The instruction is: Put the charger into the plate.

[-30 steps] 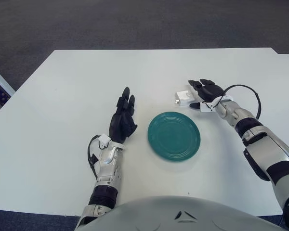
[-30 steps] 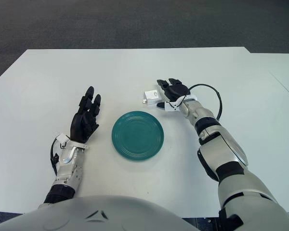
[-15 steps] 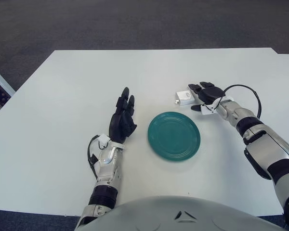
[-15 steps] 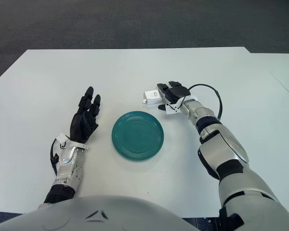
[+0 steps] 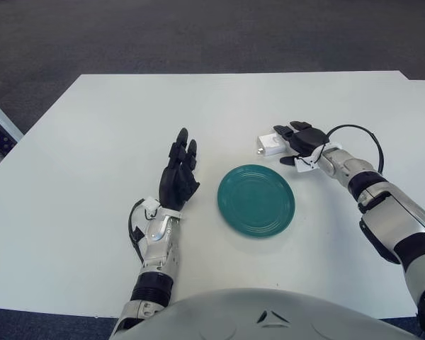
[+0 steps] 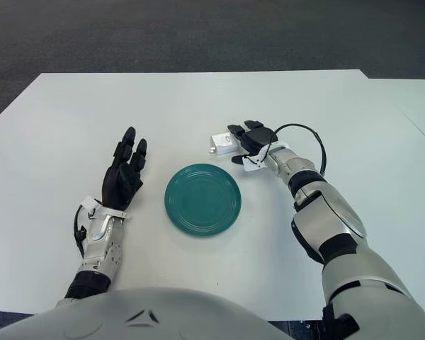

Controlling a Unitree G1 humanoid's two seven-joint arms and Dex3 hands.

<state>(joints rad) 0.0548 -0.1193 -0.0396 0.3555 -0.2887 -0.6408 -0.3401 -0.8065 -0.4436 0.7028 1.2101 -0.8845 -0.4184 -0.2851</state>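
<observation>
While the left hand (image 5: pixel 178 172) stands spread beside the green plate (image 5: pixel 256 200), the right hand (image 5: pixel 302 140) reaches the white charger (image 5: pixel 270 144) lying beyond the plate's rim. Fingers touching, not closed. Reach step; next comes a firm grasp and lift.

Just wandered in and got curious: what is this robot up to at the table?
It is going for a small white charger on the white table. Its right hand is at the charger with fingers spread over it, not clearly gripping. The green plate lies nearer the robot, with nothing in it. The left hand shows open to the left of the plate, idle.
</observation>
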